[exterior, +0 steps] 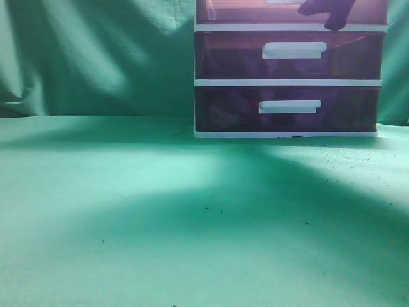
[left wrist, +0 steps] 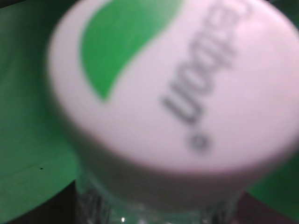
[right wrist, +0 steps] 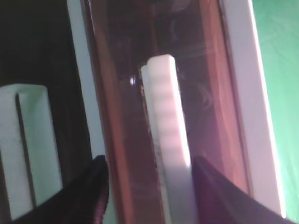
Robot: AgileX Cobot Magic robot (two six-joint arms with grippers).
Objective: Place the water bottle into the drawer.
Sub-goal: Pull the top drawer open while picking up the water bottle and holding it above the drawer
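The water bottle's white cap [left wrist: 177, 79], with a green leaf mark and grey lettering, fills the left wrist view; its clear neck sits low between the dark jaws of my left gripper [left wrist: 154, 214], which is shut on it. The drawer [exterior: 243, 11] is the topmost dark purple one, cut off by the exterior view's top edge. My right gripper [exterior: 329, 14] is at its front. In the right wrist view the drawer [right wrist: 121, 93] and its white bar handle [right wrist: 166, 116] lie between my right gripper's [right wrist: 152, 191] open fingers. The left arm is out of the exterior view.
The white-framed cabinet [exterior: 287, 82] stands at the back right on the green cloth [exterior: 160, 211]. Its middle drawer [exterior: 345, 56] and bottom drawer [exterior: 345, 109] are shut. A green curtain hangs behind.
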